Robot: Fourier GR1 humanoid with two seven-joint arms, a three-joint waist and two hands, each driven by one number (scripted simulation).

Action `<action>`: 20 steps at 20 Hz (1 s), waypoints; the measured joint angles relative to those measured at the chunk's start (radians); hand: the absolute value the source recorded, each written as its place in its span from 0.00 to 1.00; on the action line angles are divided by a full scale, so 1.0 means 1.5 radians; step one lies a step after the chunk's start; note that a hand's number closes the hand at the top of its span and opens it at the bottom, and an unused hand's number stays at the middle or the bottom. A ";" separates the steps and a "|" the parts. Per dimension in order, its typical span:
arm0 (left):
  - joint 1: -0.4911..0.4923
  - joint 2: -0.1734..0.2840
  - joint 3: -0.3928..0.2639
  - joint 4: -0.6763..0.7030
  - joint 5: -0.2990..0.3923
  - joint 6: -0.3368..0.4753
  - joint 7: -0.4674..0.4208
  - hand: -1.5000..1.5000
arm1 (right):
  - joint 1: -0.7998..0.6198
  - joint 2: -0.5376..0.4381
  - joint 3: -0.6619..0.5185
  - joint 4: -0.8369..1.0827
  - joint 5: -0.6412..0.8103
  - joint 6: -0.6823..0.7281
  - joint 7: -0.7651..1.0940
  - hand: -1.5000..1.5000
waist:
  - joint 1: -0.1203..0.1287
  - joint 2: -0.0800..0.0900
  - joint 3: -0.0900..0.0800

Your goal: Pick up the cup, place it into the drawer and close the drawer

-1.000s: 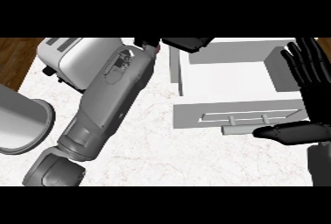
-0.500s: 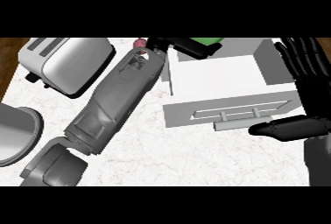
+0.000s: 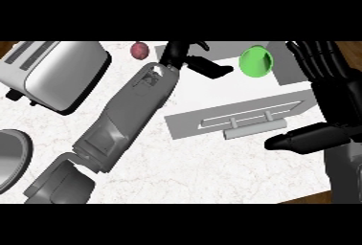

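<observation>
Green is what I track from the head view, the only view I have: the cup [image 3: 256, 61] lies on its side at the far end of the open drawer [image 3: 212, 95], mouth toward me, and I cannot tell whether it rests inside the drawer or just past its back edge. My left hand [image 3: 185, 53] sits just left of it, thumb stretched toward the cup, fingers curled loosely and holding nothing. My right hand [image 3: 326, 72] rests at the right edge, fingers straight and spread, thumb pointing left near the drawer's handle [image 3: 253, 125]. The risk I see: the tipped cup may roll from a nudge of that thumb, and if its rim stands above the drawer's wall, pushing the front shut could jam it. My count: one cup, one drawer with one handle, one toaster [image 3: 56, 72], one small reddish fruit [image 3: 140, 50], one grey pan [image 3: 10, 158] at the left edge, and two hands.
</observation>
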 measured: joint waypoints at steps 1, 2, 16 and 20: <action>0.001 0.000 0.000 -0.002 0.010 -0.002 -0.004 0.00 | -0.001 0.001 0.003 0.001 -0.005 0.005 0.000 0.00 | -0.002 0.001 0.000; 0.006 0.000 0.000 -0.006 0.020 0.000 -0.011 0.00 | -0.003 0.001 0.004 0.003 -0.015 0.014 0.000 0.00 | -0.003 0.001 0.000; 0.020 0.000 0.040 -0.065 0.172 0.005 -0.148 0.00 | 0.005 -0.070 0.144 0.006 -0.096 0.242 0.067 0.00 | 0.018 -0.007 -0.002; 0.020 0.000 0.042 -0.059 0.196 0.016 -0.166 0.00 | 0.020 -0.107 0.171 -0.001 -0.021 0.257 0.086 0.00 | 0.047 -0.014 -0.001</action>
